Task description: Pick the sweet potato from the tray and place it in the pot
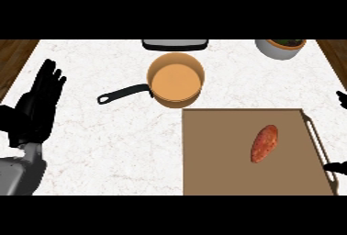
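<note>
Sweet potato pickup has not begun: at frame left the black left hand [37, 103] rests open, the orange long-handled pot [176, 81] waits upper centre, and the reddish oblong sweet potato [264, 143] lies ungrasped on the brown rectangular tray [217, 156], while the right hand [337, 167], barely showing at the right edge with its grip state impossible to tell, probably must reach in.

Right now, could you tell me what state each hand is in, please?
Left hand: open, fingers up, holding nothing.
Right hand: only bits show at the edge; cannot be told.

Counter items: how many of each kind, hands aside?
Sweet potato: 1
Tray: 1
Pot: 1
Grey potted plant: 1
Grey appliance, partly cut off: 1
Total: 5
</note>
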You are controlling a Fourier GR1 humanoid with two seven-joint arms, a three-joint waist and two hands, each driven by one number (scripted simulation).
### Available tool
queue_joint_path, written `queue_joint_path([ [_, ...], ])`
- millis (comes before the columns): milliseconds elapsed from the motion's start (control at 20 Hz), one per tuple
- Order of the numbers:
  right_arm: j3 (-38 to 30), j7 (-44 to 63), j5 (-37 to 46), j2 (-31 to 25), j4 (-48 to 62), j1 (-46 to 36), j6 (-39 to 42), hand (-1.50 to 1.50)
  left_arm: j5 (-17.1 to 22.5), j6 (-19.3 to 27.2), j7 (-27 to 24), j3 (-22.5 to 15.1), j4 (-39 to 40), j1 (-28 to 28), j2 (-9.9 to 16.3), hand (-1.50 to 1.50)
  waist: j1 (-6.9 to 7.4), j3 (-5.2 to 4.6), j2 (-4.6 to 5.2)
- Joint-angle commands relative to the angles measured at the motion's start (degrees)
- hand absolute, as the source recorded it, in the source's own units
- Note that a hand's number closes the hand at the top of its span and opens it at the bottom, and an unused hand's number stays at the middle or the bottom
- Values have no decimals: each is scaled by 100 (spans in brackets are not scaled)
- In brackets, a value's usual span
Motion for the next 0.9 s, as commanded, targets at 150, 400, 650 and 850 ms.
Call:
queue_joint_path([
  [150,943,2016,485,-308,-998,-330,640,-150,-59,-25,148,83,-107,-84,36,0,36,6,11],
  [400,1413,3056,833,312,-1281,-664,696,-150,-100,-169,-73,195,43,31,-162,0,32,13,19],
  [650,1304,3512,986,901,-1306,-949,898,-150,-430,-155,138,241,263,-405,-330,0,10,15,19],
  [850,1088,3632,1214,1071,-1414,-753,1243,-150,-298,-598,-120,523,71,140,-395,0,11,15,12],
])
